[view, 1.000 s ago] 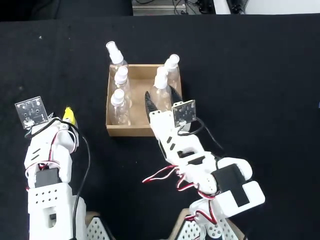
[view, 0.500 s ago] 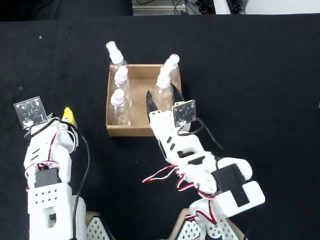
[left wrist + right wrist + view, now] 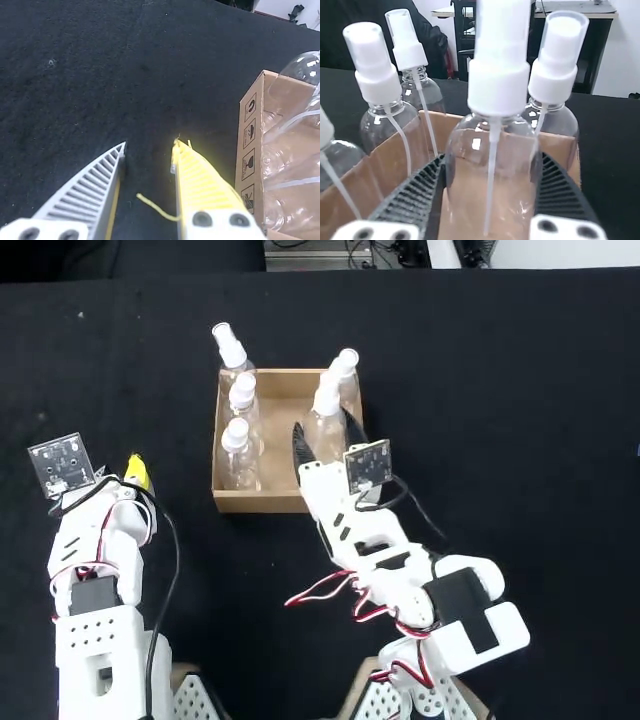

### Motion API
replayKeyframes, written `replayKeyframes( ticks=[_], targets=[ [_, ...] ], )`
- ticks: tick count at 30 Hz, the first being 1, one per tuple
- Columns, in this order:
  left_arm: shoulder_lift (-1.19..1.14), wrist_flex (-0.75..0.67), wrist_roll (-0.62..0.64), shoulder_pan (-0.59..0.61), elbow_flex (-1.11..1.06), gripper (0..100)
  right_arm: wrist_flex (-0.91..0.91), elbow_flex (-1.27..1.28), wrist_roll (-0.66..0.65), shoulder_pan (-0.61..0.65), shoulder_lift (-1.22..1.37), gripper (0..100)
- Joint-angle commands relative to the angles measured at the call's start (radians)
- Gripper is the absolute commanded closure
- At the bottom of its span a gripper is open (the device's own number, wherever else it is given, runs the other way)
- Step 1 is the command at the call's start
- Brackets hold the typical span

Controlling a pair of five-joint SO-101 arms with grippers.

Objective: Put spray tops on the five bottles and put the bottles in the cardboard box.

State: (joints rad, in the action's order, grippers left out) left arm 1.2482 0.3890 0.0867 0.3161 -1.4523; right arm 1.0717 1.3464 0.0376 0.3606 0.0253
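The cardboard box (image 3: 226, 495) sits on the black table (image 3: 500, 390), a little left of centre, and all five bottles carry white spray tops. The right gripper (image 3: 323, 435) comes in from the near side, its black jaws open around the near right bottle (image 3: 322, 405) in the right half of the box. Just beyond it stands the far right bottle (image 3: 346, 365). Along the left wall stand the near left bottle (image 3: 236, 440) and the middle left bottle (image 3: 243, 392). The far left bottle (image 3: 228, 343) is at the far left corner, and I cannot tell whether its base is inside the wall.

The left gripper (image 3: 149, 146) hangs over bare cloth well left of the box, its grey and yellow fingers a little apart with nothing between them. A loose yellow thread (image 3: 150, 205) curls off the yellow one.

The box's left side bears a column of small handling pictograms (image 3: 248, 150), with no readable words.

Some bottle bases show inside the box. In the right wrist view the near right bottle's cap is cut off, and another bottle is cut off at the edge. Cables (image 3: 320, 250) lie past the table's far edge.
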Motion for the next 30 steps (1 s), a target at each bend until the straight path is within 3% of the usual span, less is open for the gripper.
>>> replayKeyframes(
  ticks=[1,5,30],
  targets=[
    [0.015,-0.025,-0.002,0.008,0.013,87,-0.003,-0.033,-0.011,0.048,0.001,78.2],
    [0.015,-0.025,-0.002,0.008,0.013,87,-0.031,-0.030,-0.009,0.055,0.002,72.6],
    [0.015,-0.025,-0.002,0.008,0.012,87,-0.037,-0.024,-0.012,0.051,-0.010,72.6]
  ],
)
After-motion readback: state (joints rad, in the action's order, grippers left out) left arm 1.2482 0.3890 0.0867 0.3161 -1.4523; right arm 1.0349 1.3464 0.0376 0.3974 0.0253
